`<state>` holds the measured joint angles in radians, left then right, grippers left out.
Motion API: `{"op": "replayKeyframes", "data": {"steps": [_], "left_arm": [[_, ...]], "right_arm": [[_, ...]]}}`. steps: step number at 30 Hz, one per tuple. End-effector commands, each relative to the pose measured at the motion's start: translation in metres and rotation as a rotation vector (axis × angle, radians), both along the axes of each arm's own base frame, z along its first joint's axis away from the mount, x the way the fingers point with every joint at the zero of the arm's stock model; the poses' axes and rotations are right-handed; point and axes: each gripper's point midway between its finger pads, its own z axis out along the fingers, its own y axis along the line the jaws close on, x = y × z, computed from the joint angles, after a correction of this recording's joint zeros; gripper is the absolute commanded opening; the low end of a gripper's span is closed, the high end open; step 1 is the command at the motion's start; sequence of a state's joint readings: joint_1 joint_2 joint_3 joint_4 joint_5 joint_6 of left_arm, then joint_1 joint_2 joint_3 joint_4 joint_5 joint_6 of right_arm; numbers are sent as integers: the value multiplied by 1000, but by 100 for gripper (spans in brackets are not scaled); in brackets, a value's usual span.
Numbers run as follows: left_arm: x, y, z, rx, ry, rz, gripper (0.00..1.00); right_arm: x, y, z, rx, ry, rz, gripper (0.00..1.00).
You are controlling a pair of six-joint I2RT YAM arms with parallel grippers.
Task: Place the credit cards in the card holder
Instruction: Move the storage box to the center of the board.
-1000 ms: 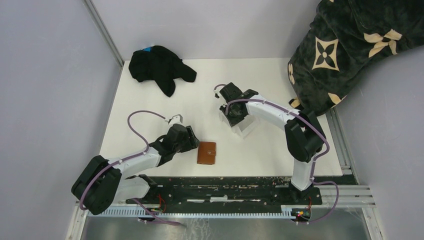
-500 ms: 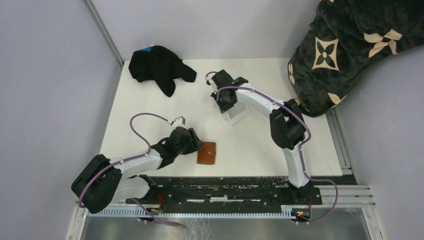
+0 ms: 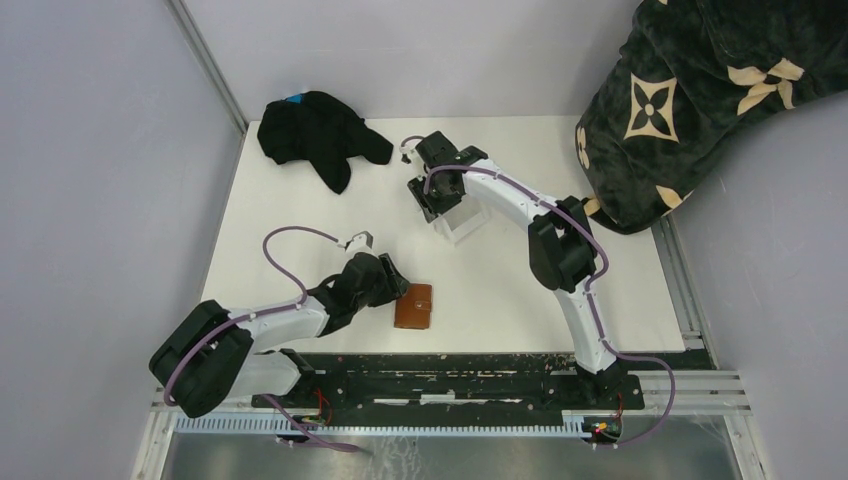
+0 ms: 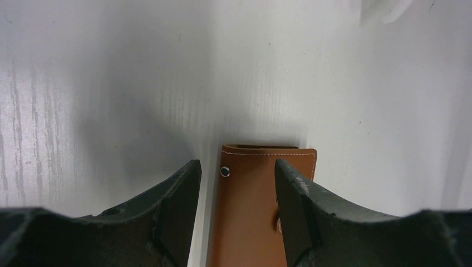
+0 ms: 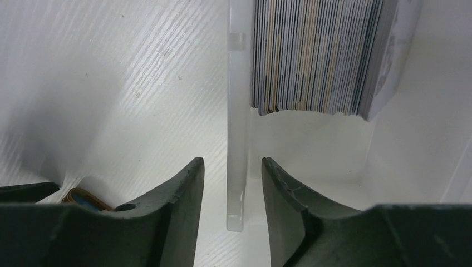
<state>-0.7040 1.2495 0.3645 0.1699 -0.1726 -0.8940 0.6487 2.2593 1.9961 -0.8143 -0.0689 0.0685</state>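
Observation:
The brown leather card holder point(image 3: 413, 306) lies closed on the white table near the front. In the left wrist view the card holder point(image 4: 261, 211) lies under and between the tips of my left gripper point(image 4: 238, 167), which is open, its left finger apart from the leather. The credit cards point(image 5: 317, 55) stand packed on edge in a clear plastic tray point(image 5: 237, 139). My right gripper point(image 5: 232, 164) is open and straddles the tray's side wall, with a gap on each side. From above, the right gripper point(image 3: 437, 195) is at the tray point(image 3: 462, 222).
A black cloth point(image 3: 315, 135) lies at the table's back left. A dark patterned blanket point(image 3: 690, 100) hangs over the back right corner. Bare white table point(image 3: 520, 290) stretches between the card holder and the right edge.
The right arm has swung toward the back left, dragging the tray with it, and its jaws have opened off the tray wall. The left gripper has edged closer to the card holder.

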Motion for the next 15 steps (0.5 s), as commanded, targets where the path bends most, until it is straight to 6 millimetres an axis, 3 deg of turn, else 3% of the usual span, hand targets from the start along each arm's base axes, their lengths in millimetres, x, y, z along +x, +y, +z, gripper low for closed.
{"op": "replayKeyframes", "data": {"steps": [1,4,8,15], "left_arm": [[-19,10,-26,37,101,22,59],[-18,8,-25,31,104,21,58],[-20,7,-23,28,104,13,57],[-11,11,-6,70,52,14,59]], "right_arm": [[15,10,36,45,-85,3,52],[20,7,57,51,-129,-17,59],[22,0,94,63,-211,-65,61],[8,-27,170,64,-428,-144,63]]}}
